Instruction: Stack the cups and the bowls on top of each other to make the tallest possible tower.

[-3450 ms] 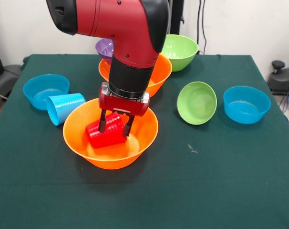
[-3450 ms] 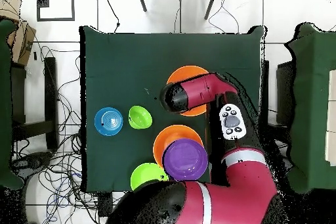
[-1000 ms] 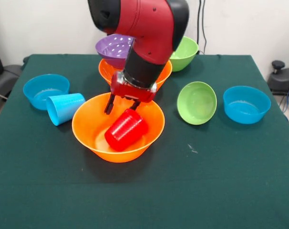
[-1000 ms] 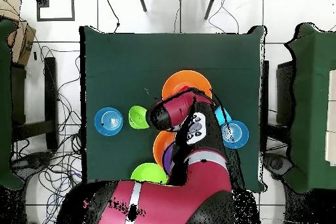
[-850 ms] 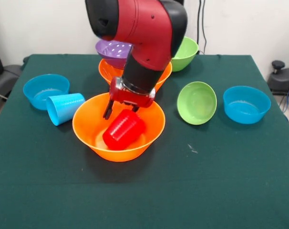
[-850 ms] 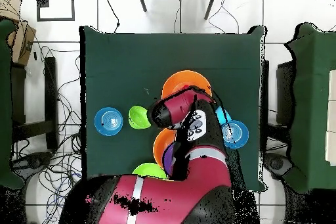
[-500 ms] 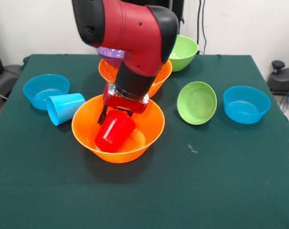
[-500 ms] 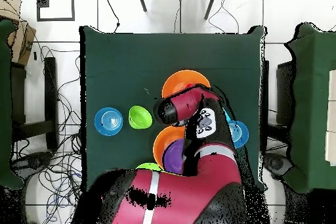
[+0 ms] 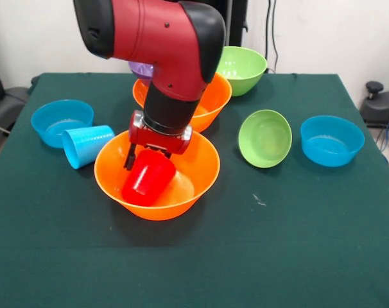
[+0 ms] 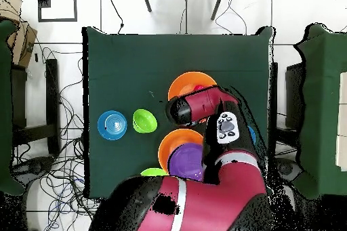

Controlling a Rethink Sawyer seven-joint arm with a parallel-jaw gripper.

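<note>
My gripper reaches down into the near large orange bowl, open at the upper end of the red cup. The cup rests tilted, its lower end near the bowl's bottom. One finger shows left of the cup; the other is hidden behind it. The light blue cup lies on its side against this bowl's left rim. Behind my arm, a purple bowl rests in a second large orange bowl; nothing else is stacked. In the overhead view my arm covers the gripper and the red cup.
A large green bowl stands at the far edge. A small green bowl sits tilted right of centre, with a small blue bowl to its right. Another blue bowl is at the left. Overhead, the orange bowl lies near the table's middle.
My gripper has moved left across the near orange bowl with the red cup, and the cup has tipped more upright. The upper arm has swung left.
</note>
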